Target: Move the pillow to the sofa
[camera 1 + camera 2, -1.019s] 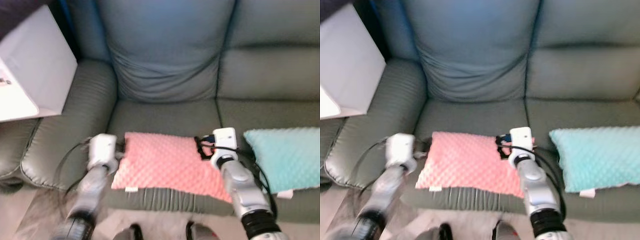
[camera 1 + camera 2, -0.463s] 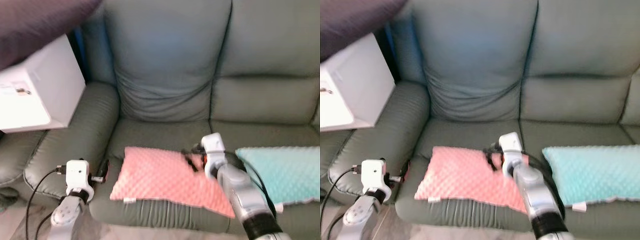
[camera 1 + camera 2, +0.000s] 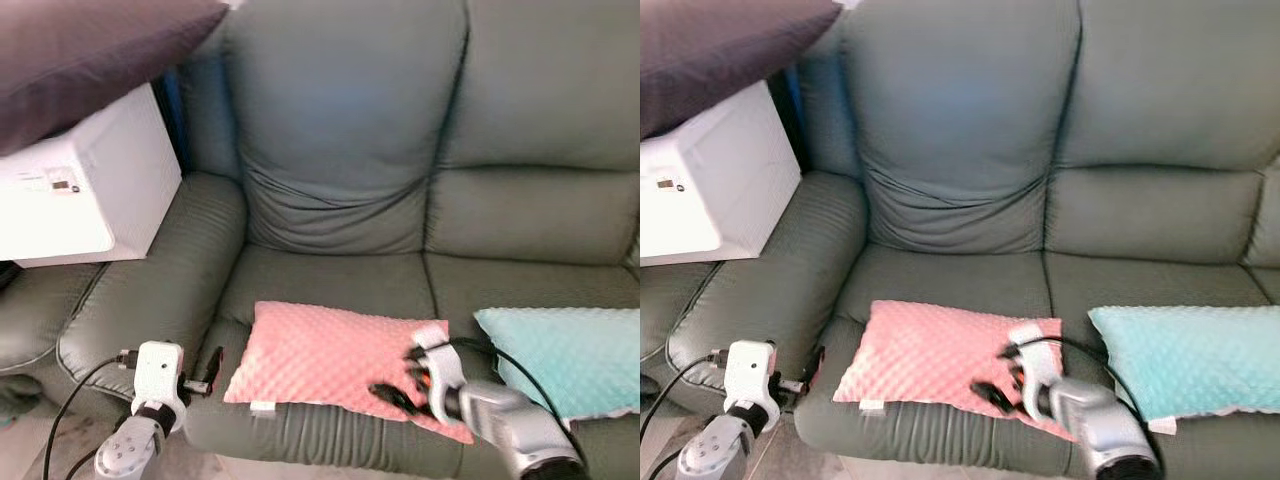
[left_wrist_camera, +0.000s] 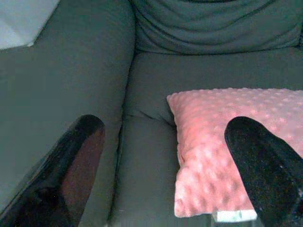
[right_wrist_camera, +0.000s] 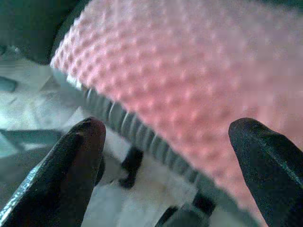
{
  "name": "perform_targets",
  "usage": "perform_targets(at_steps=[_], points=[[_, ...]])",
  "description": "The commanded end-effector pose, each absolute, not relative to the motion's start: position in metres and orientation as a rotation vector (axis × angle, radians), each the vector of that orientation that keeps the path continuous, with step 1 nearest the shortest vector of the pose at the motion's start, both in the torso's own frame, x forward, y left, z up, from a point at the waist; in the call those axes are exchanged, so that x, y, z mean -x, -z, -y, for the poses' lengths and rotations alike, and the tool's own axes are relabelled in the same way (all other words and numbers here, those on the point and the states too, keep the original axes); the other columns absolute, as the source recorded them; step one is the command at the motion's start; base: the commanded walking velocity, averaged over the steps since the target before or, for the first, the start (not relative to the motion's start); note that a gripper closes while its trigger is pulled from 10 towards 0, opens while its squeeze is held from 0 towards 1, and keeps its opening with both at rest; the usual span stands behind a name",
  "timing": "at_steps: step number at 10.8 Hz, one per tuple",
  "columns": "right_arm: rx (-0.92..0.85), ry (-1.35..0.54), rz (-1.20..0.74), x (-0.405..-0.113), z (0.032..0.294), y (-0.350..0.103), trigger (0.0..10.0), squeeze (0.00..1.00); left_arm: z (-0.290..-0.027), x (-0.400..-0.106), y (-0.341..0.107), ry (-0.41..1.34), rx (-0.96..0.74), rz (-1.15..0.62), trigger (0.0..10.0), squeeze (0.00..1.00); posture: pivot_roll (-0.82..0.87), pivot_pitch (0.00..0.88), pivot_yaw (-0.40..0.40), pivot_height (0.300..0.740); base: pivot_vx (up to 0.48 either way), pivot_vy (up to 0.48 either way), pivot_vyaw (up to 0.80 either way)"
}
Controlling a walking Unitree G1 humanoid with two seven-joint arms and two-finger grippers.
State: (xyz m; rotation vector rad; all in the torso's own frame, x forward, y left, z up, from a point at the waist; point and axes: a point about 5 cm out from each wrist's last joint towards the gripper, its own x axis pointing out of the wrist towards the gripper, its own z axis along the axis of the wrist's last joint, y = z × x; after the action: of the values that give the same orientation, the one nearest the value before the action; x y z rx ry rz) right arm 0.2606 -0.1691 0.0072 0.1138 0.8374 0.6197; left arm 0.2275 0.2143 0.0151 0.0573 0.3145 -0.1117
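Sofa [image 3: 340, 150]: grey-green, wide, with deep seat cushions; it lies ahead of both pincers and carries everything the task concerns.
White box [image 3: 90, 185]: stands beyond the sofa's armrest, well off to the left of the left gripper, with a dark cushion [image 3: 90, 50] lying on top of it.
Teal pillow [image 3: 565, 355]: rests on the seat to the right of the right gripper, just beside its arm.
Pink pillow [image 3: 335, 350]: the task's thing; it lies flat on the seat near the front edge, between the two pincers, with no finger gripping it.
Right gripper [image 3: 398, 388]: low over the near right corner of the pink pillow, fingers spread wide and holding nothing; in its wrist view the pillow's dotted surface sits between the two fingers [image 5: 75, 161].
Left gripper [image 3: 207, 368]: just off the pillow's left edge by the armrest, spread wide and empty; its wrist view shows the pillow beside one finger [image 4: 260, 161].
Step in hand: by my reading, the release is done and the arms are clearing away.
Next move: draw both arms back without snagging the pillow's corner.
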Motion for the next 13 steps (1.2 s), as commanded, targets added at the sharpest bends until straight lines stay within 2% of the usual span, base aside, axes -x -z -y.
perform_targets(at_steps=[1, 3, 5, 8, 13], points=[[-0.168, -0.606, -0.923, -0.249, 0.173, 0.014, 10.0, 1.00, -0.215, -0.231, -0.020, 0.115, -0.076, -0.311, 10.0, 1.00, -0.24, 0.061, 0.053, 0.740, 0.000, 0.000, 0.00], [-0.247, -0.529, -1.008, -0.234, 0.173, 0.038, 10.0, 1.00, -0.211, -0.236, -0.024, 0.127, -0.087, -0.300, 10.0, 1.00, -0.23, 0.064, 0.054, 0.740, 0.000, 0.000, 0.00], [-0.328, -0.515, -1.084, -0.220, 0.176, 0.046, 10.0, 1.00, -0.206, -0.231, -0.020, 0.220, -0.091, -0.369, 10.0, 1.00, -0.22, 0.073, 0.064, 0.740, 0.000, 0.000, 0.00], [-0.308, -0.427, -0.982, -0.230, 0.173, 0.049, 10.0, 1.00, -0.204, -0.237, -0.014, 0.228, -0.136, -0.389, 10.0, 1.00, -0.22, 0.087, 0.082, 0.740, 0.000, 0.000, 0.00], [-0.267, -0.287, -0.948, -0.232, 0.172, 0.054, 10.0, 1.00, -0.204, -0.238, -0.013, 0.239, -0.167, -0.401, 10.0, 1.00, -0.20, 0.108, 0.098, 0.740, 0.000, 0.000, 0.00]])
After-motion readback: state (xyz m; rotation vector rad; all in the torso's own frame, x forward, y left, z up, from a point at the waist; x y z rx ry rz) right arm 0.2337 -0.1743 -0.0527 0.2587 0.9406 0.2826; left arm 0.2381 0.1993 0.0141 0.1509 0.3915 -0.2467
